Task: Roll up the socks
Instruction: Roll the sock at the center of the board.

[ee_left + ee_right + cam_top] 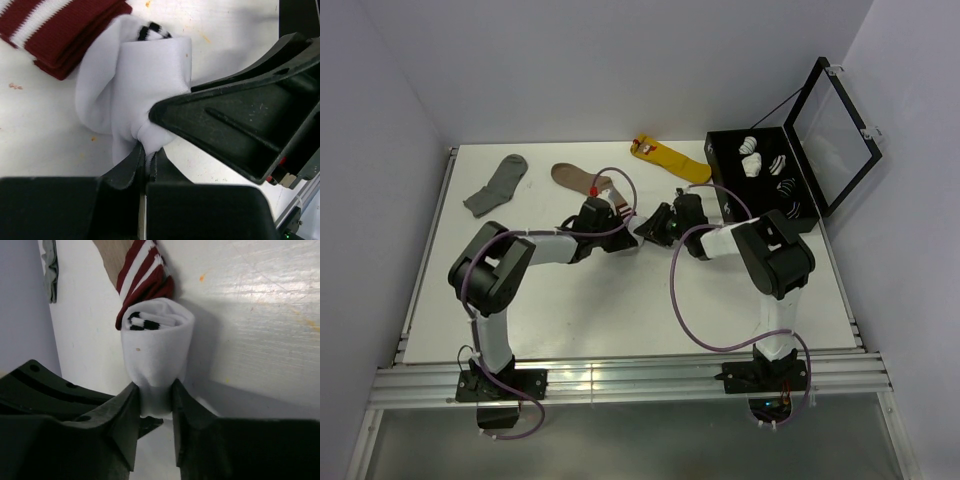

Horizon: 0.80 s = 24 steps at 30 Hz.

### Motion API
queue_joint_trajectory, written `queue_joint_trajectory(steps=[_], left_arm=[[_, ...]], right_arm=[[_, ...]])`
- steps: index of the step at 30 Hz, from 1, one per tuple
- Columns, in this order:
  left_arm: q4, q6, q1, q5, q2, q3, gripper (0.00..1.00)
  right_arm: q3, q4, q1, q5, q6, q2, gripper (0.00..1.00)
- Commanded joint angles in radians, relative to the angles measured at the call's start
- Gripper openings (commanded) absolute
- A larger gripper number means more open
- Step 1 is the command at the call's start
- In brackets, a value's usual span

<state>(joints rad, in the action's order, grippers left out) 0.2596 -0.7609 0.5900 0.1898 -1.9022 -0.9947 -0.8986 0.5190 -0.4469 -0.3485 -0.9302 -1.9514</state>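
Note:
The two white socks are bundled into one roll [135, 75], with the dark stripes [152, 31] showing at its far end. In the right wrist view the roll [157, 345] lies on the table with the striped cuff tucked inside. My left gripper [146, 152] is shut on a thin fold of white fabric at the roll's near end. My right gripper [156, 395] is closing on the roll's other end. In the top view both grippers meet at mid-table, the left [625, 222] and the right [650, 228], and they hide the roll.
A brown sock [575, 178] with a maroon-and-white cuff [55, 30] lies just behind the roll. A grey sock [495, 185] lies at the back left and a yellow sock [670, 158] at the back. An open black box [725, 150] with rolled socks stands at the back right.

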Motion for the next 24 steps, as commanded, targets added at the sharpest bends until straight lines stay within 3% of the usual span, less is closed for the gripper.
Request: queue_joint_trajectory(steps=[1,5,7,8,11,14,17,24], left_arm=[[-0.034,0.005,-0.001,0.065,-0.035,-0.027,0.01],[-0.002,-0.006,0.001,0.091,-0.005,0.004,0.06],[0.013,-0.005,-0.001,0.08,0.04,0.042,0.22],[0.013,0.0,-0.001,0.057,0.055,0.053,0.37],[-0.005,0.02,-0.009,0.005,0.123,0.082,0.58],[-0.008,0.038,-0.034,-0.055,0.192,0.105,0.6],[-0.01,0.058,-0.068,-0.099,0.227,0.11,0.55],[-0.023,0.078,-0.082,-0.078,0.112,0.016,0.51]], right_arm=[[-0.036,-0.089,-0.004,0.036,0.034,-0.007,0.3],[-0.106,-0.264,-0.004,0.051,0.089,0.005,0.05],[-0.138,-0.327,-0.004,0.057,0.135,0.016,0.0],[-0.144,-0.367,-0.004,0.056,0.151,0.017,0.0],[-0.155,-0.421,-0.003,0.039,0.201,0.026,0.0],[-0.145,-0.428,-0.001,-0.012,0.237,0.035,0.0],[-0.138,-0.448,-0.001,-0.044,0.286,0.046,0.0],[-0.16,-0.537,-0.001,-0.069,0.367,0.081,0.0]])
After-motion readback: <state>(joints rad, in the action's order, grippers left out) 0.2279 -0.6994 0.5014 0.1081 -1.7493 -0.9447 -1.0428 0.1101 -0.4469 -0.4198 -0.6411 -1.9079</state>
